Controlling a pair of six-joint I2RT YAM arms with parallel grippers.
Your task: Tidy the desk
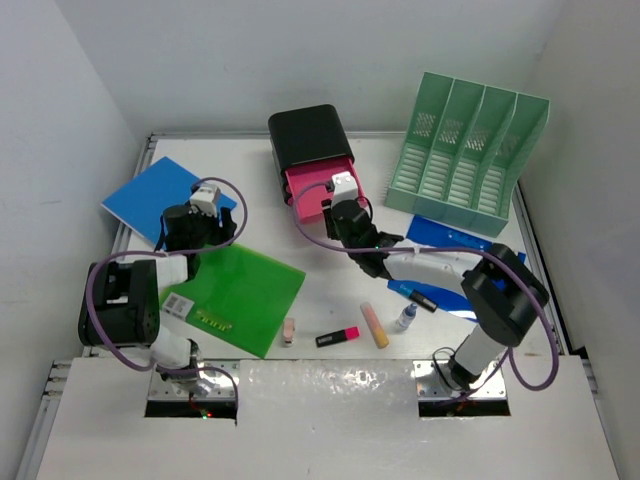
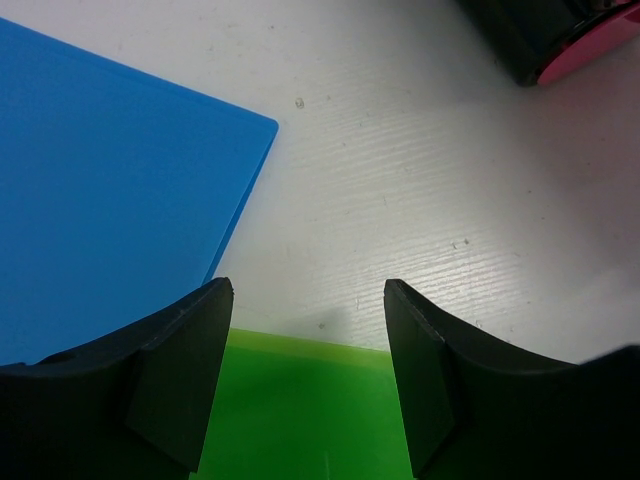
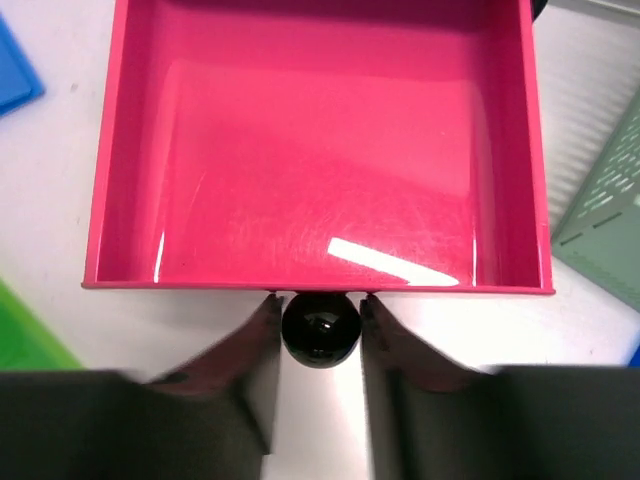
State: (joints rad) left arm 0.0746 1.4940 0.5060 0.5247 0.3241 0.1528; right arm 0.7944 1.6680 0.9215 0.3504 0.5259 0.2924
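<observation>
The white desk [image 1: 330,290] holds a black drawer box [image 1: 308,135] with its pink drawer [image 1: 318,190] pulled out. In the right wrist view the drawer [image 3: 320,150] is empty. My right gripper [image 3: 320,308] hugs the drawer's black knob [image 3: 320,328] on both sides, its fingertips at the drawer front; from above it [image 1: 332,212] sits at the drawer's near edge. My left gripper [image 2: 308,300] is open and empty over the far edge of a green folder [image 2: 300,410], with a blue folder [image 2: 100,180] to its left. From above it [image 1: 215,232] lies between the two folders.
A green file rack [image 1: 468,145] stands at the back right, with a blue folder [image 1: 450,238] in front of it. Near the front lie a small eraser [image 1: 289,331], a pink-black highlighter [image 1: 338,337], an orange highlighter [image 1: 375,325], a small bottle [image 1: 405,320] and a blue pen [image 1: 412,294].
</observation>
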